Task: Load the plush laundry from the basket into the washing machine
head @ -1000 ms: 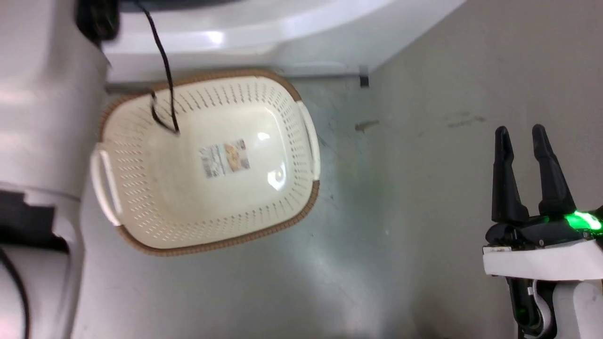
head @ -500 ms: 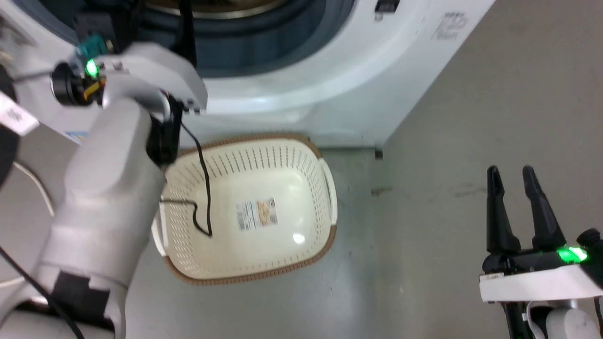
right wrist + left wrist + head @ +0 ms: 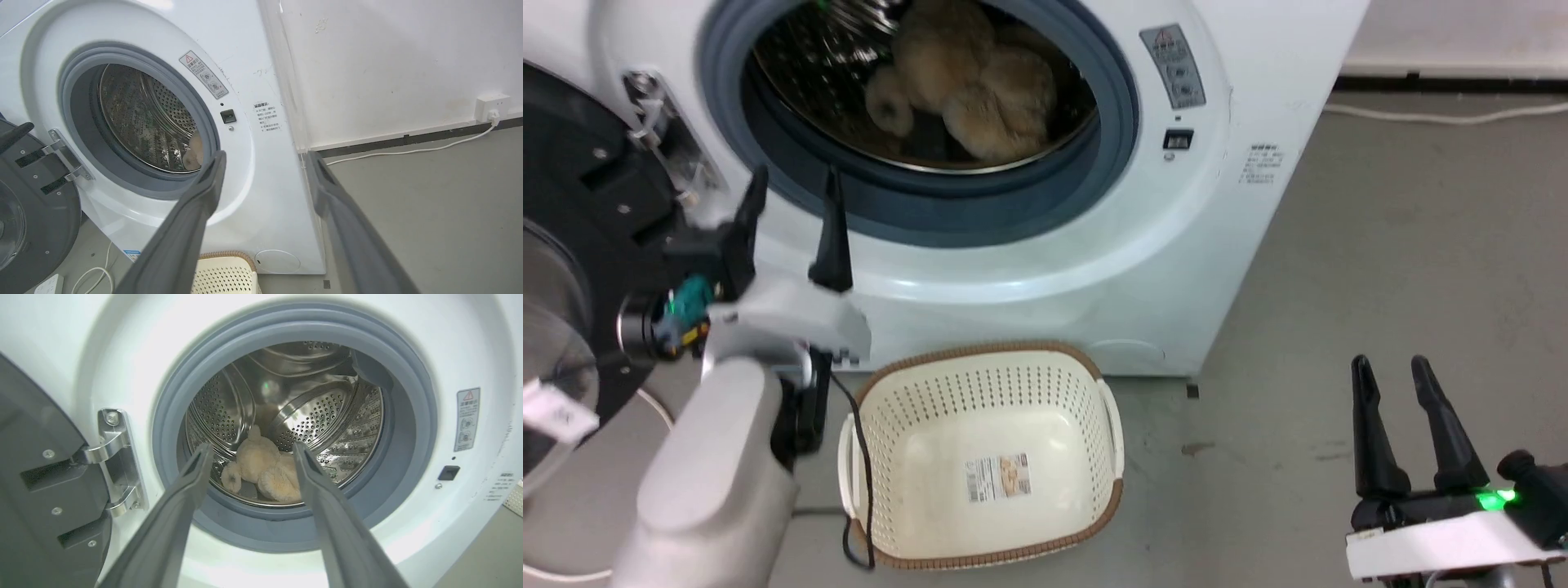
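L gripper [image 3: 795, 184] spread wide, nothing held, fingers up before washing machine [image 3: 1192, 269]; R gripper [image 3: 1390, 367] likewise spread, nothing held, low over grey floor [image 3: 1380, 245]. Basket [image 3: 980, 353] on floor just before washer base, label sticker [image 3: 998, 478] inside, print unreadable. Plush laundry [image 3: 980, 90] lies in steel drum, door [image 3: 564, 245] open at left; warning sticker [image 3: 1172, 65] w/ red triangle, text illegible; white wall [image 3: 388, 61], socket [image 3: 492, 106] beyond.

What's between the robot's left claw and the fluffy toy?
Left wrist view: the lower lip of the grey door seal and open air separate the left gripper from the plush laundry.
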